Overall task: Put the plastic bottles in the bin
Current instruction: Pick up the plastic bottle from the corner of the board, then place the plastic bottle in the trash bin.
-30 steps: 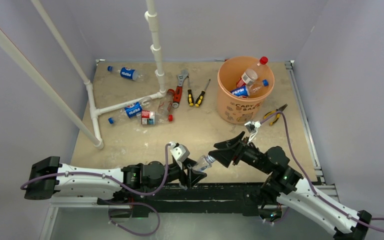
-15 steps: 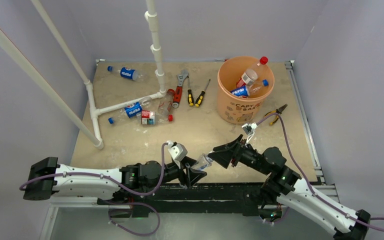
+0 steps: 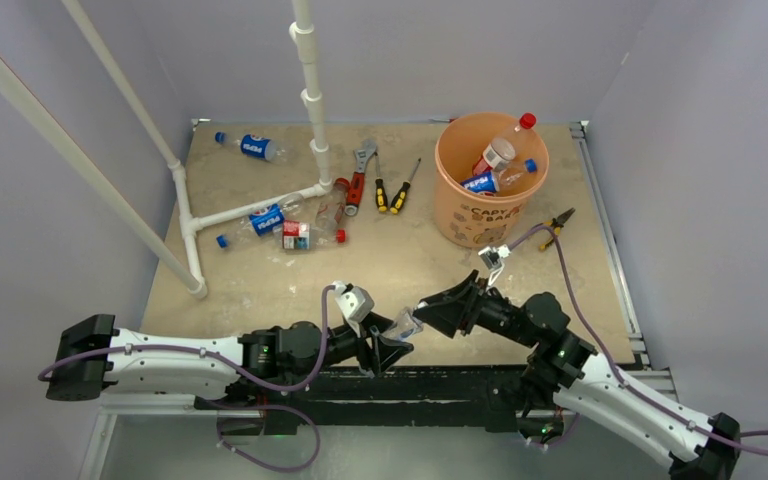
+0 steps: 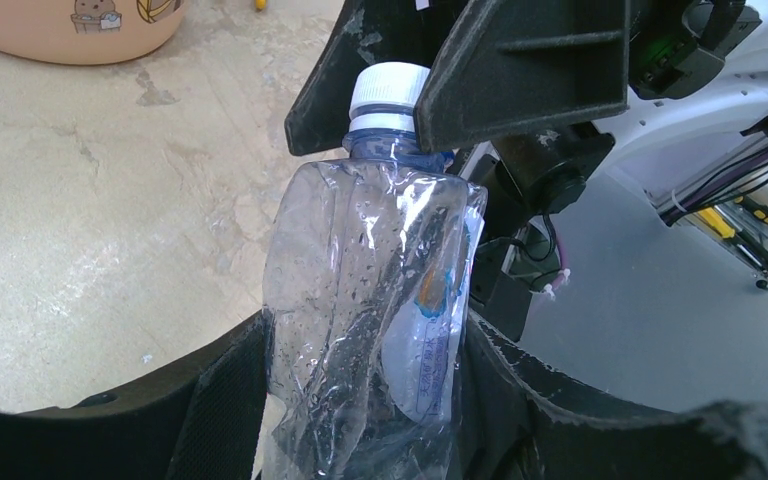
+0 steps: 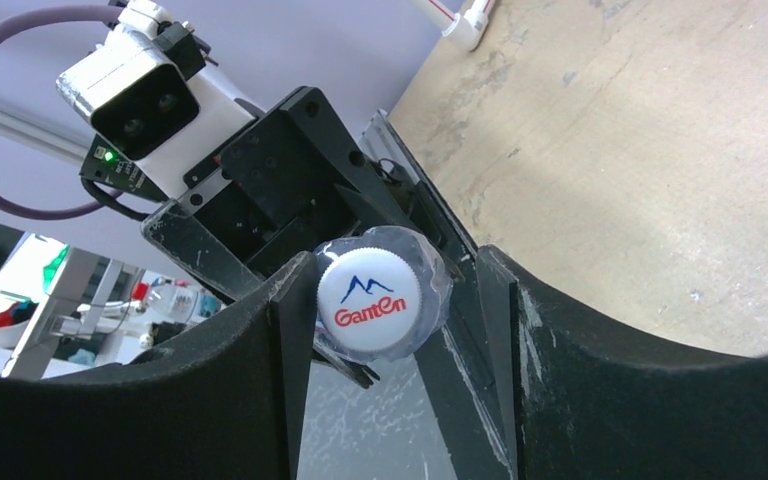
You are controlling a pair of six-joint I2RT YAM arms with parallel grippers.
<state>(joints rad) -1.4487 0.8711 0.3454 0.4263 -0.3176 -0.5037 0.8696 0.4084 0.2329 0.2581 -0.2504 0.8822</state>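
Note:
My left gripper is shut on a crumpled clear plastic bottle with a white cap, holding it low over the table's near edge. In the left wrist view the bottle is pinched between my fingers, cap pointing away. My right gripper is open, its jaws standing either side of the cap, with a gap on one side. The orange bin stands at the back right with several bottles inside. Four more bottles lie at the left.
A white pipe frame and upright pipe stand at the back left. A red-handled wrench and two screwdrivers lie left of the bin. Pliers lie to its right. The bin's base shows in the left wrist view.
My right gripper has closed partway and its jaws now straddle the cap. The left arm has barely moved.

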